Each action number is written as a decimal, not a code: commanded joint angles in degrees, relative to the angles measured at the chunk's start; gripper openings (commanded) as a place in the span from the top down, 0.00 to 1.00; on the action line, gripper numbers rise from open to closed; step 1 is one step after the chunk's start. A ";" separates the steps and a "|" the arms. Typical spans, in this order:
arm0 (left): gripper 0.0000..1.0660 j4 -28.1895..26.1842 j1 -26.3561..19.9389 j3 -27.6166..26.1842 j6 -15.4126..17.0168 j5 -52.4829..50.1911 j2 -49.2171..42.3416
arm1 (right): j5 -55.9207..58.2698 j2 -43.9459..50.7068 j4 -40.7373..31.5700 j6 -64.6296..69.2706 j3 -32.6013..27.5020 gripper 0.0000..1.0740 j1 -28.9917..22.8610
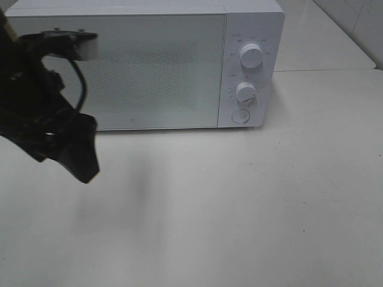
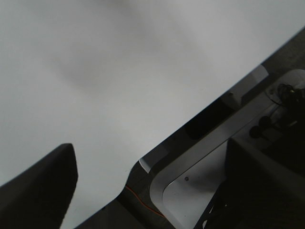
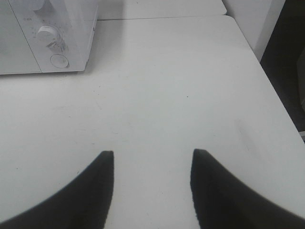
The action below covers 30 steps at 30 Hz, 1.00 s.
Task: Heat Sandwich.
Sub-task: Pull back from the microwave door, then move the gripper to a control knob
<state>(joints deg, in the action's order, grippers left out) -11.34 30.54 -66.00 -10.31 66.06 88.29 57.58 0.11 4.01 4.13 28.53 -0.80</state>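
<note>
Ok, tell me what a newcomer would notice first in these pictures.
The white microwave fills the back of the table, with its door shut and two knobs on its right panel. The black left arm looms at the table's left, in front of the microwave door. The right end effector hangs open over the tabletop, nothing between its fingers.

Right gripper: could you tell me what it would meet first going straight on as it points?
Likely just the bare table, though depth is unclear; the right gripper aims across open surface, with the microwave off to one side.
</note>
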 commanded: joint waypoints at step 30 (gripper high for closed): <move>0.27 6.25 -26.99 33.80 10.31 2.64 -77.41 | -0.46 1.66 0.17 -0.57 -0.11 0.53 -2.06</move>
<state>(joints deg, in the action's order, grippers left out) -5.27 3.84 -32.37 0.00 69.27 11.80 57.58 0.11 4.01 4.13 28.53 -2.64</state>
